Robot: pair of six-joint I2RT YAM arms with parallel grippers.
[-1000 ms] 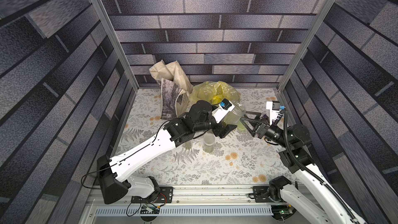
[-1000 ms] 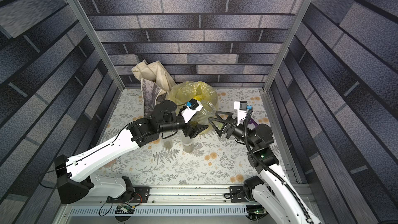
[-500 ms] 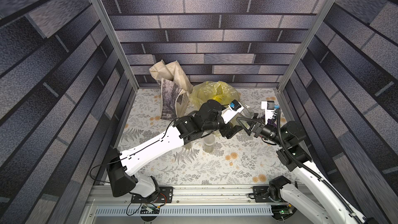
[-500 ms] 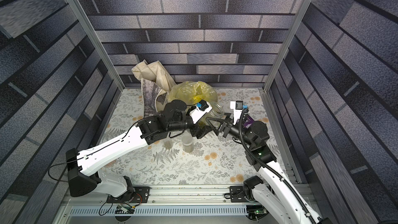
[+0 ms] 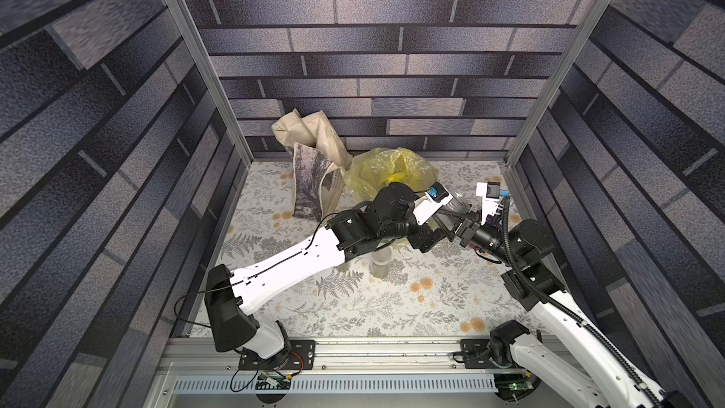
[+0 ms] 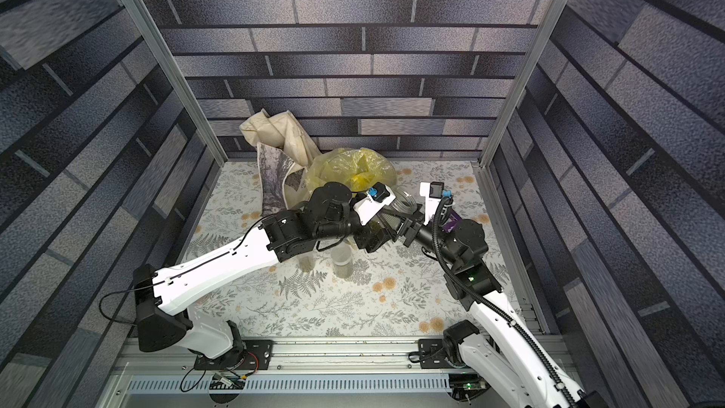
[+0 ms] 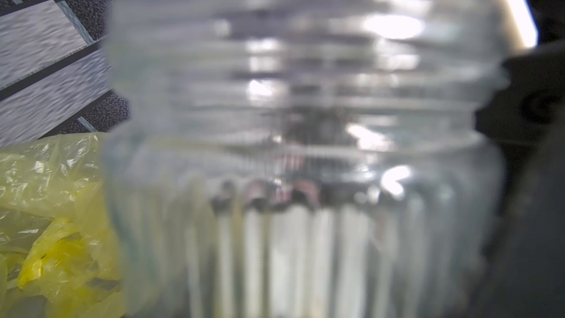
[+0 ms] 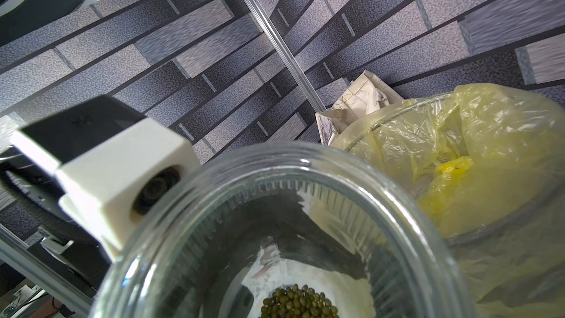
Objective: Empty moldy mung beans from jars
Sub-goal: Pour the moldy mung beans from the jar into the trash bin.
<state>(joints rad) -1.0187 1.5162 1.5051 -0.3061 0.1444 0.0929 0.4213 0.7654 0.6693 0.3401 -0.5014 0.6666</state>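
A wide ribbed clear jar [image 5: 456, 206] with no lid hangs in the air just right of the bucket. My left gripper [image 5: 441, 219] is shut on its ribbed body, which fills the left wrist view [image 7: 305, 148]. My right gripper [image 5: 457, 226] faces the jar's open mouth with a finger on either side of it; whether they press on the glass is hidden. The right wrist view looks into the jar [image 8: 305, 160] at a small heap of mung beans [image 8: 298, 301] on its bottom. Two slim lidded jars [image 6: 341, 261] [image 6: 308, 262] stand on the table under the left arm.
A grey bucket lined with a yellow plastic bag [image 5: 388, 172] stands at the back centre, with a cream cloth tote [image 5: 314, 174] to its left. The back and side walls close in the floral table [image 5: 392, 308]. The two arms meet right of the bucket.
My left arm has carried the ribbed jar to the right, toward the right gripper. The right gripper has come in to the jar and its wide-open jaws have narrowed around it.
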